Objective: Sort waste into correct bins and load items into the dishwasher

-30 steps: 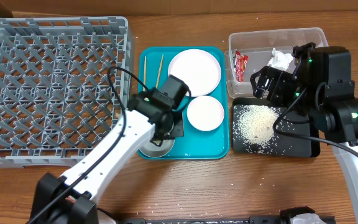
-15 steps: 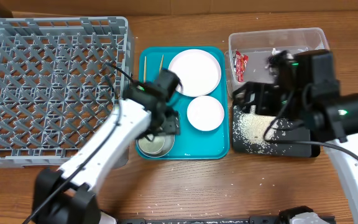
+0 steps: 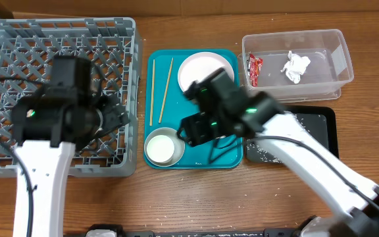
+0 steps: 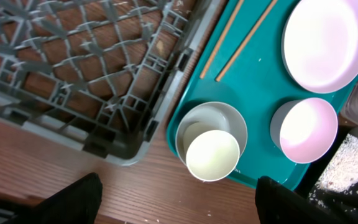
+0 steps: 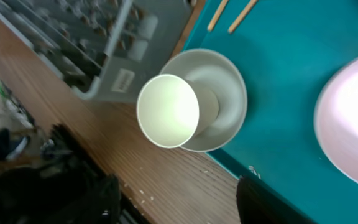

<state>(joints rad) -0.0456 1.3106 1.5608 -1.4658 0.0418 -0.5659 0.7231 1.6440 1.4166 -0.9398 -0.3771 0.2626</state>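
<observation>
A small white cup (image 3: pixel 159 149) stands inside the metal bowl (image 3: pixel 174 139) at the near left corner of the teal tray (image 3: pixel 229 161). My right gripper (image 3: pixel 193 130) hovers open just right of the bowl, with nothing between its fingers (image 5: pixel 272 202). It covers the smaller dish (image 4: pixel 307 129) from above. The large plate (image 3: pixel 202 68) and two chopsticks (image 3: pixel 165 84) lie at the tray's far end. My left gripper (image 3: pixel 117 117) is open over the right side of the grey dishwasher rack (image 3: pixel 18 46), and its fingers (image 4: pixel 73 199) are empty.
The clear tub (image 3: pixel 328 62) at the far right holds a red wrapper (image 3: pixel 255 68) and a crumpled tissue (image 3: pixel 297 66). The black tray (image 3: pixel 321 125) with rice (image 3: pixel 258 155) lies under my right arm. Loose grains dot the table's near edge.
My left gripper opened, left the cup in the bowl and drew back left over the rack. My right arm swung from the bins across to the teal tray.
</observation>
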